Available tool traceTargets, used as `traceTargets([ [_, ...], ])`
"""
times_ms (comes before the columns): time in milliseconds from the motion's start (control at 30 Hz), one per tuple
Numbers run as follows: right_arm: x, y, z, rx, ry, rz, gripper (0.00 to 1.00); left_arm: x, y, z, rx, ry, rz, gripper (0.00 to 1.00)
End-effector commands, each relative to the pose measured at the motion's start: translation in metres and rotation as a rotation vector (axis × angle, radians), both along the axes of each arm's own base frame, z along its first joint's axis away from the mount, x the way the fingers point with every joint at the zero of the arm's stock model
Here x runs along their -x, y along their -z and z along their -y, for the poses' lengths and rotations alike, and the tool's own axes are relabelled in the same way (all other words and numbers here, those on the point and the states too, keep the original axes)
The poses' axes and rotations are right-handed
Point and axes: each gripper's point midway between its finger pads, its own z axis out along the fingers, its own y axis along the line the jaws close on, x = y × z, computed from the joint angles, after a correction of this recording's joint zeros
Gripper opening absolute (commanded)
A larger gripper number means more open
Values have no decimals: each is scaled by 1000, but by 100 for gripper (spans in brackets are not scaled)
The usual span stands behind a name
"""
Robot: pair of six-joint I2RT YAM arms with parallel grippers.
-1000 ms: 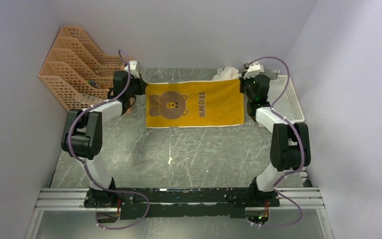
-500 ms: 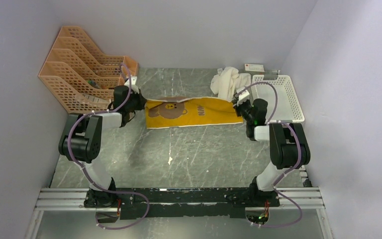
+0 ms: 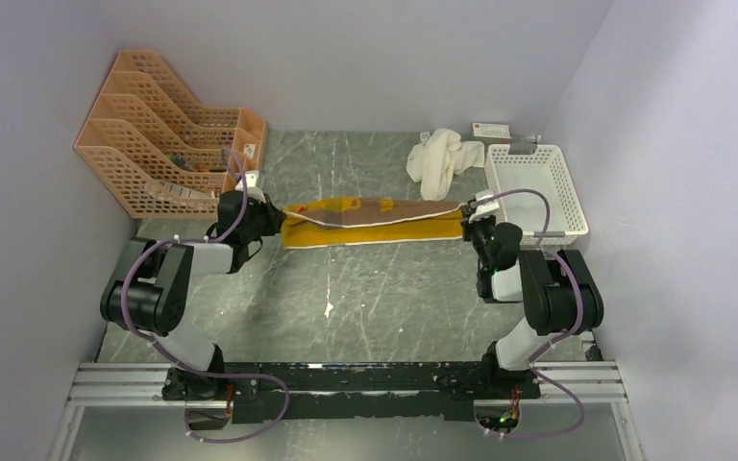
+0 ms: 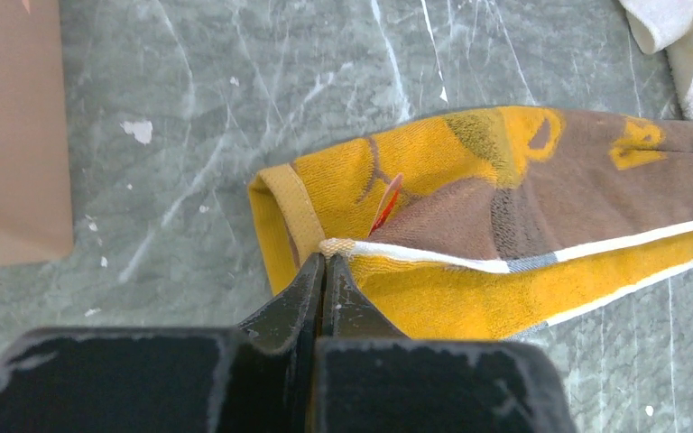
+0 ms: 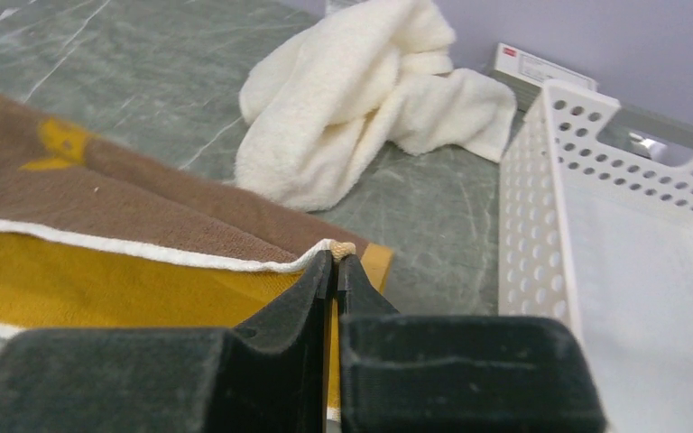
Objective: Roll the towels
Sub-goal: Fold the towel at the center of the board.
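Note:
The brown and mustard-yellow towel (image 3: 375,213) lies folded lengthwise across the middle of the table, brown side partly on top. My left gripper (image 3: 271,217) is shut on its left corner; in the left wrist view the fingertips (image 4: 325,263) pinch the white-edged corner of the towel (image 4: 469,216). My right gripper (image 3: 471,219) is shut on the right corner, seen pinched in the right wrist view (image 5: 336,260) against the towel (image 5: 135,216). The cream-white towel (image 3: 437,159) lies crumpled at the back, also in the right wrist view (image 5: 361,99).
An orange rack of file trays (image 3: 163,144) stands at the back left. A white perforated basket (image 3: 536,188) stands at the back right, close to my right gripper, with its wall in the right wrist view (image 5: 541,207). A small white box (image 3: 492,129) sits behind it.
Both grippers have pulled the towel's far edge toward the near side, folding the flat yellow towel over itself so the brown side shows. Both arms have moved nearer and lower.

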Motion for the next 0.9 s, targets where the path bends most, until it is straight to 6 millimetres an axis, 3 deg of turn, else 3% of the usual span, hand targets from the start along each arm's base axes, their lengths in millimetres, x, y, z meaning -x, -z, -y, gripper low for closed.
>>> traceTargets([
  [0, -3, -28, 23, -60, 141, 83, 0, 0, -12, 7, 44, -12, 45, 7],
  [333, -22, -39, 29, -1, 163, 78, 0, 13, -2, 10, 16, -17, 16, 7],
  [533, -13, -23, 33, -1, 185, 39, 0, 20, 0, 3, -70, -32, 17, 7],
  [667, -7, -11, 38, -2, 214, 7, 0, 28, 6, 11, -120, -19, 6, 7],
  [833, -3, -18, 39, -5, 224, 31, 0, 33, 4, 15, -130, -31, 9, 7],
  [867, -3, -22, 40, -7, 224, 44, 4, 33, 2, 16, -128, -33, 9, 8],
])
